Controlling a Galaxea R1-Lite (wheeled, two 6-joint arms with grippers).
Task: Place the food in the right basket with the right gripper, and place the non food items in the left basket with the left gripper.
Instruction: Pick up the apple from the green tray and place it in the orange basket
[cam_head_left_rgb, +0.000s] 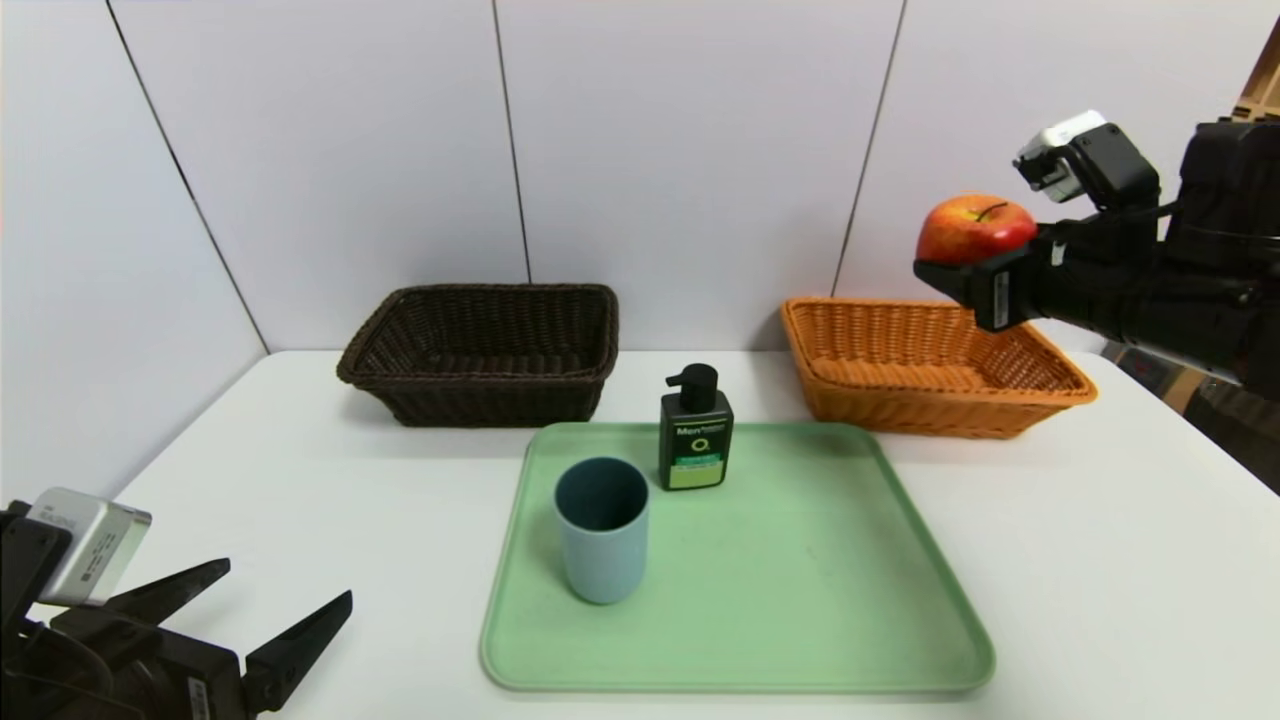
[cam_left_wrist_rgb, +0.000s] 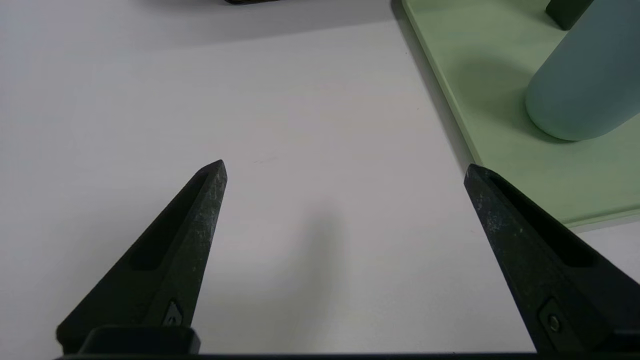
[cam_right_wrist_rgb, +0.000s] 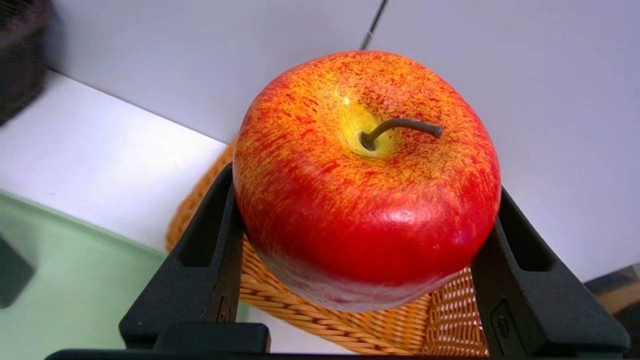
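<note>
The black pointed right gripper (cam_right_wrist_rgb: 366, 200) clasps a round, glossy red apple (cam_right_wrist_rgb: 370, 185) by its sides, above the orange-tan wicker basket (cam_head_left_rgb: 940, 410). Probably firm yet slippery, best kept gripped around its middle

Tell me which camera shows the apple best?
The right wrist view: the apple fills its middle, stem and both gripping fingers visible. The head view shows it smaller, above the orange basket; the left wrist view lacks it.

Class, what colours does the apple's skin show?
Apple: red, streaked yellow-orange around the stem; clearest in the right wrist view.
</note>
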